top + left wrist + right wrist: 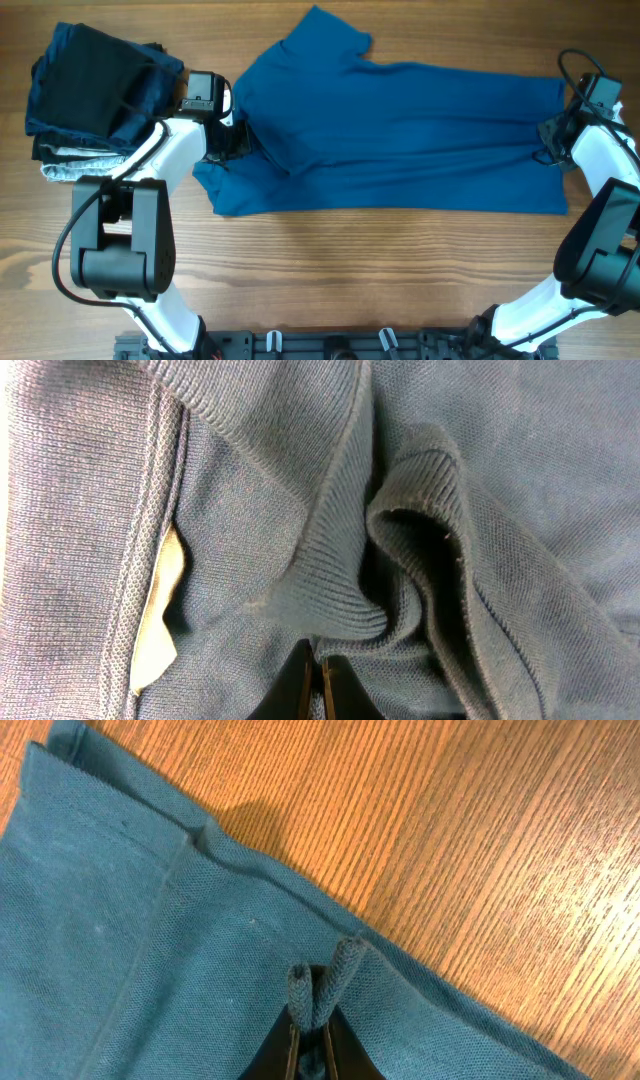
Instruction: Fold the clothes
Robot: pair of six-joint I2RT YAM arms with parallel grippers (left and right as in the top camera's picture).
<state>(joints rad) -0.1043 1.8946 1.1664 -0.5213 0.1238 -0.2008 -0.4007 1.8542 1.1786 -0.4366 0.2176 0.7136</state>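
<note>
The polo shirt point(400, 130) is matt knit cloth with a ribbed collar point(335, 575); the table point(300, 270) is smooth grained wood.

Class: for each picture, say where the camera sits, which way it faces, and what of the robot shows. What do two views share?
Overhead: above the table, facing down on the polo shirt; both arms show.
Left wrist: on the left gripper, facing the collar; shut fingertips show.
Right wrist: on the right gripper, facing the hem; fingertips pinch it.
Shared: both wrist views show the shirt.
</note>
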